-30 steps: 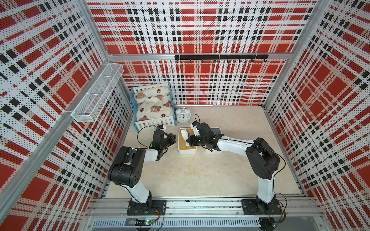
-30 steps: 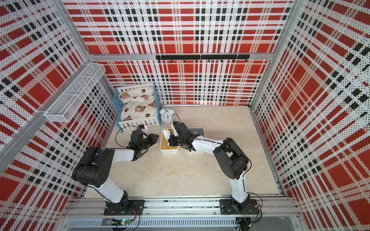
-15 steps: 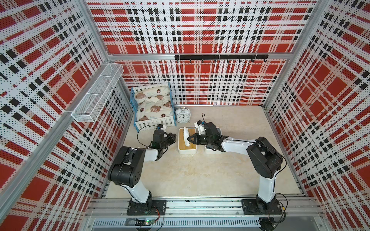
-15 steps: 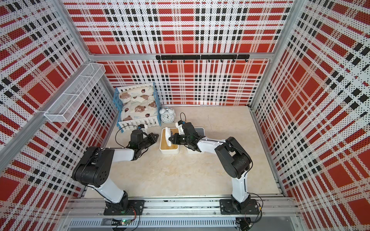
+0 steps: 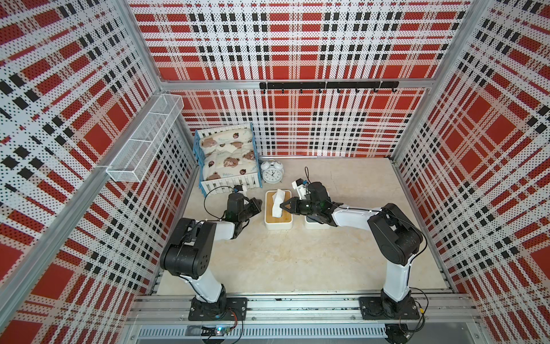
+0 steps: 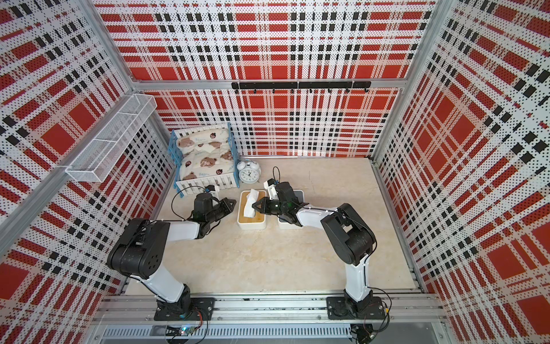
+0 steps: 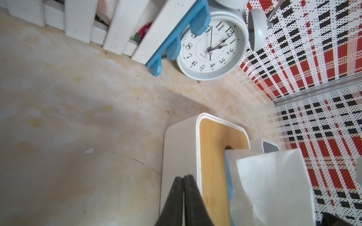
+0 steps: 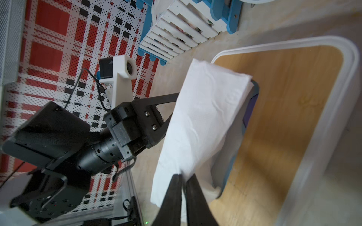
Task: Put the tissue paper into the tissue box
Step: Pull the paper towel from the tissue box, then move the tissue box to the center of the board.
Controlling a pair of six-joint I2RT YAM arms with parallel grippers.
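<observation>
Tissue paper (image 8: 199, 121), soft, white, folded flat, stands from the slot in the bamboo lid (image 8: 293, 97) of the round-cornered tissue box (image 8: 293, 42). On my right gripper (image 8: 183, 177), tapered fingers (image 8: 172, 199) sit a slit apart at its edge; gripping or not, I cannot tell. My left gripper (image 7: 184, 177) is closed beside the box.

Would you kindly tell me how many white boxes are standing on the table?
2. The tissue box, wooden-lidded, stands in front of the alarm clock; a second white box stands close beside it, largely covered by the right arm. The arms may hide more.
</observation>
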